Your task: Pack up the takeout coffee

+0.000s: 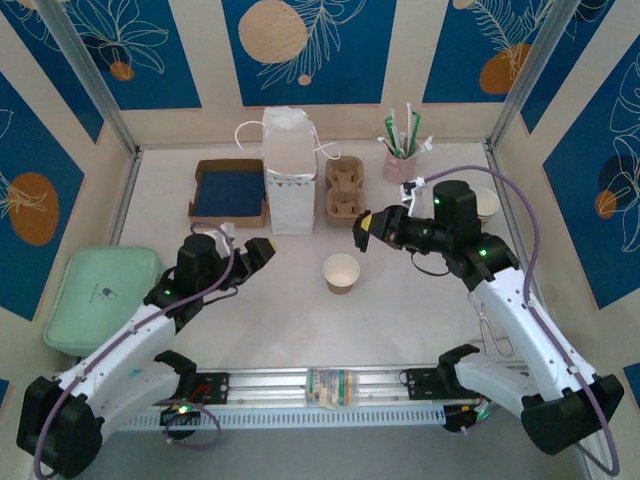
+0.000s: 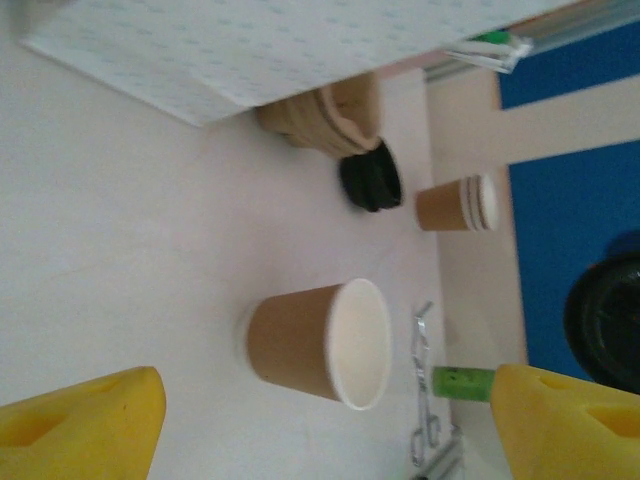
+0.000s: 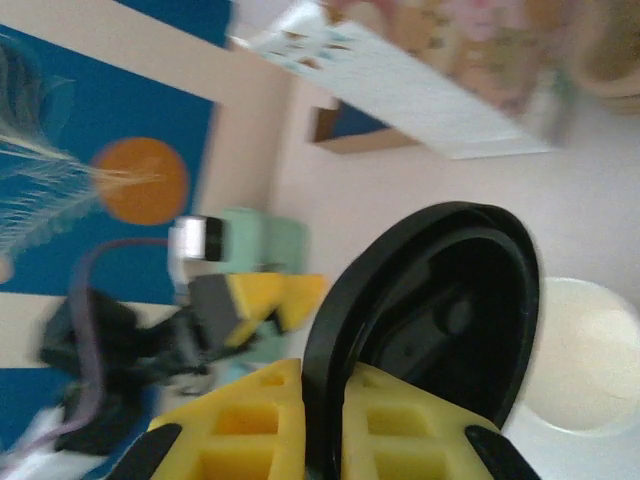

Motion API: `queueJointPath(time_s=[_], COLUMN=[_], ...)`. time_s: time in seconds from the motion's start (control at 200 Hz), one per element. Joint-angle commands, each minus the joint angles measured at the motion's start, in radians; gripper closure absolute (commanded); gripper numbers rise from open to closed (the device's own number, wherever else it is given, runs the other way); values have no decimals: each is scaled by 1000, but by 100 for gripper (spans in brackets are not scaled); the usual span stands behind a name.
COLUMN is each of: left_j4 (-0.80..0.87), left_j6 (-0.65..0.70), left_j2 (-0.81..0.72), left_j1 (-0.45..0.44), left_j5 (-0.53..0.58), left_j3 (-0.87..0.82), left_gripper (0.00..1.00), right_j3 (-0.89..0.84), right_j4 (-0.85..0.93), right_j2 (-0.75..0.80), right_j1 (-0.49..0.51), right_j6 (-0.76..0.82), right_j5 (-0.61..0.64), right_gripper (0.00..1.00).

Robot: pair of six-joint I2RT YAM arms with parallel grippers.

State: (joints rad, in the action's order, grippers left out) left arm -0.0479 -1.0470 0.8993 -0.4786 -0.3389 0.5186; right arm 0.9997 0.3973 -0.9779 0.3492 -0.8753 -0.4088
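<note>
The takeout coffee's tan paper cup (image 1: 341, 272) stands upright and lidless in the middle of the table, its white inside showing. In the left wrist view the cup (image 2: 300, 345) lies ahead of my left gripper (image 2: 325, 400), whose yellow fingers (image 2: 85, 420) are spread wide with nothing between them. My right gripper (image 3: 322, 375) is shut on the rim of a round black lid (image 3: 440, 300), held on edge in the air. It hovers above and slightly right of the cup (image 3: 585, 360), apart from it. From above, the right gripper (image 1: 365, 228) is behind the cup and the left gripper (image 1: 245, 248) to its left.
A white paper bag (image 1: 290, 170) stands at the back centre with a cardboard cup carrier (image 1: 345, 188) on its right and a shallow box (image 1: 228, 192) on its left. Stacked black lids (image 2: 370, 180), stacked cups (image 2: 458, 203), a straw holder (image 1: 403, 150) and a mint container (image 1: 100, 298) ring the work area.
</note>
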Motion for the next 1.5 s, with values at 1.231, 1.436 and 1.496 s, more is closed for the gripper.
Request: queueJointPath(time_s=[1.231, 1.436, 1.496], left_j4=[-828, -819, -811], left_j6=[-334, -329, -325], left_j2=[303, 303, 303], left_j1=[-227, -228, -229], left_j5=[-81, -77, -77], left_j3=[294, 290, 290], left_gripper=[24, 42, 45], right_j3=[-219, -248, -253], right_j4=[-1384, -1340, -1317], right_j2=[-137, -124, -115], right_j1=[36, 36, 35], right_j6=[-833, -805, -791], right_j5=[-215, -211, -212], right_gripper=[92, 92, 92])
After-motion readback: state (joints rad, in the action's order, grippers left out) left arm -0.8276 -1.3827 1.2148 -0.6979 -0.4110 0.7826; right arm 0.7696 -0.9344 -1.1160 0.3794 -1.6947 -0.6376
